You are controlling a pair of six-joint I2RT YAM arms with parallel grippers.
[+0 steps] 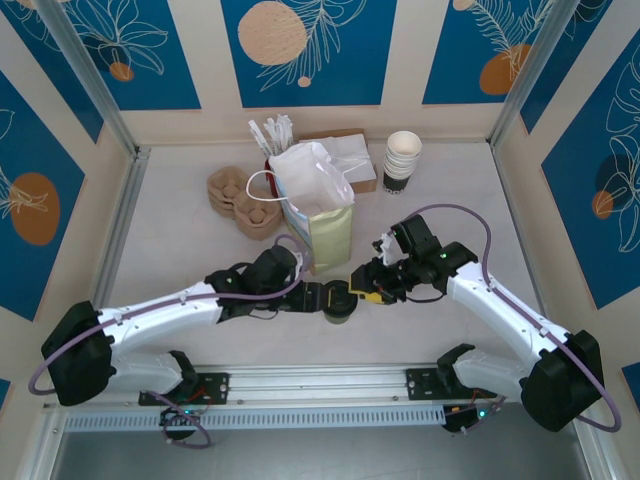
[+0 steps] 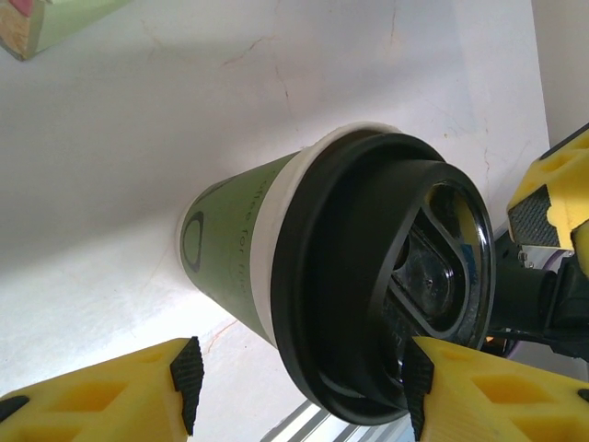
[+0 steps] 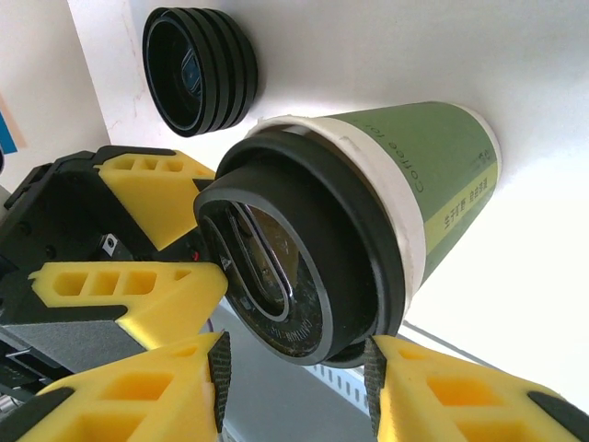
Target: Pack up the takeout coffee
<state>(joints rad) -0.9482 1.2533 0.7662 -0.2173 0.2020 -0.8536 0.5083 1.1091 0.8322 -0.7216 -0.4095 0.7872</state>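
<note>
the takeout coffee (image 1: pixel 338 304) stands upright on the table (image 1: pixel 170 245), near the middle and toward the near edge. its long axis is vertical, with a green printed wall below and a black lid (image 2: pixel 405 276) seated on top. both arms meet at it. the left gripper (image 2: pixel 304 385) comes in from the left with its jaws spread to either side of the lid. one pad stands clear of the cup wall, while the other sits close against the lid's rim. the right gripper (image 3: pixel 296 378) comes in from the right, level with the lid, and its pads flank the lid's edge. i cannot tell whether they pinch it or only bracket it.

neither arm is clearly nearer, since the cup lies between both sets of jaws. the open paper bag (image 1: pixel 318 210) stands just beyond the cup on the far side, a little to the left, with its mouth up. by my judgement the cup must be lifted along its axis and carried a short way farther to reach the bag.

a stack of spare lids (image 3: pixel 198 69) lies apart.
</note>
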